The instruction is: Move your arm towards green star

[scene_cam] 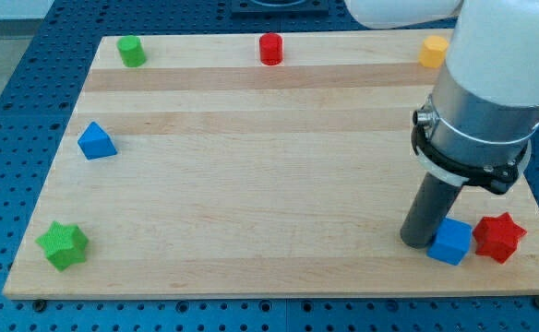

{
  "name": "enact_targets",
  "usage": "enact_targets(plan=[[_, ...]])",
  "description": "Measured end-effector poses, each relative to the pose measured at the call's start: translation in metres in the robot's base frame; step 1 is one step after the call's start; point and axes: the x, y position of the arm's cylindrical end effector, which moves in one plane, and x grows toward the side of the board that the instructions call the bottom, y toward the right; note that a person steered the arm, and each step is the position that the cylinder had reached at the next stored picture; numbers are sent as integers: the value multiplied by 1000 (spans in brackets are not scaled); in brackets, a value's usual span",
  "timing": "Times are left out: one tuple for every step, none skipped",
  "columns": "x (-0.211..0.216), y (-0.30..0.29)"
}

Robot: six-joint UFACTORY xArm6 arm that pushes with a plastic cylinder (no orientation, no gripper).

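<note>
Seven blocks, no writing; no pincer, just my tip [418, 242] touching blue cube [450, 242], lower right; green star [63, 244] lower left.

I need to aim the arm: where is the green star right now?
The green star sits in the board's corner at the view's bottom left, below the blue triangle. My tip is far across at the view's bottom right, beside the blue cube.

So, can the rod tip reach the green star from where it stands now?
Probably yes. My tip stands by the blue cube at the view's lower right; the green star sits at lower left, with no block on the straight line between them.
</note>
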Motion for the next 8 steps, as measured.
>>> enact_targets(plan=[[0,-5],[0,-27],[0,-56],[0,-85],[0,-110],[-2,-130],[-4,-147],[-10,-165]])
